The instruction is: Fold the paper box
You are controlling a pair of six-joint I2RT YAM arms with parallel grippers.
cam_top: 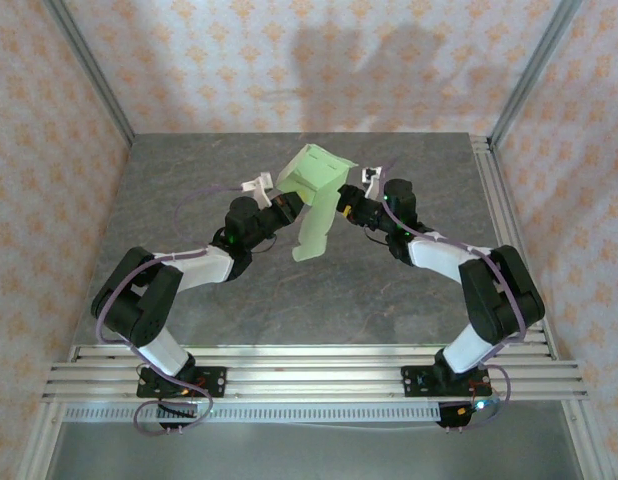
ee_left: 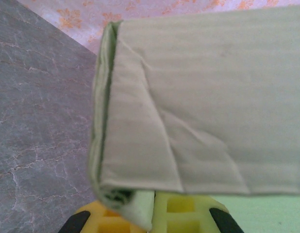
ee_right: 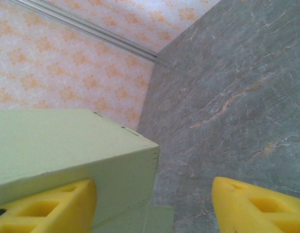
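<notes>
The pale green paper box (cam_top: 314,185) hangs partly folded above the middle of the table, a long flap drooping from it. My left gripper (cam_top: 282,203) is shut on a thin flap at its left side; in the left wrist view the yellow jaws (ee_left: 157,213) pinch the flap edge below the creased panel (ee_left: 203,97). My right gripper (cam_top: 347,203) stands open at the box's right side. In the right wrist view a corner of the box (ee_right: 67,145) lies between the fingers: the left finger (ee_right: 48,208) rests against it and the right finger (ee_right: 257,208) is well apart.
The grey marble-patterned tabletop (cam_top: 409,290) lies below both arms. Patterned walls and metal corner posts (cam_top: 94,80) enclose the back and sides. Aluminium rails (cam_top: 309,370) run along the near edge by the arm bases.
</notes>
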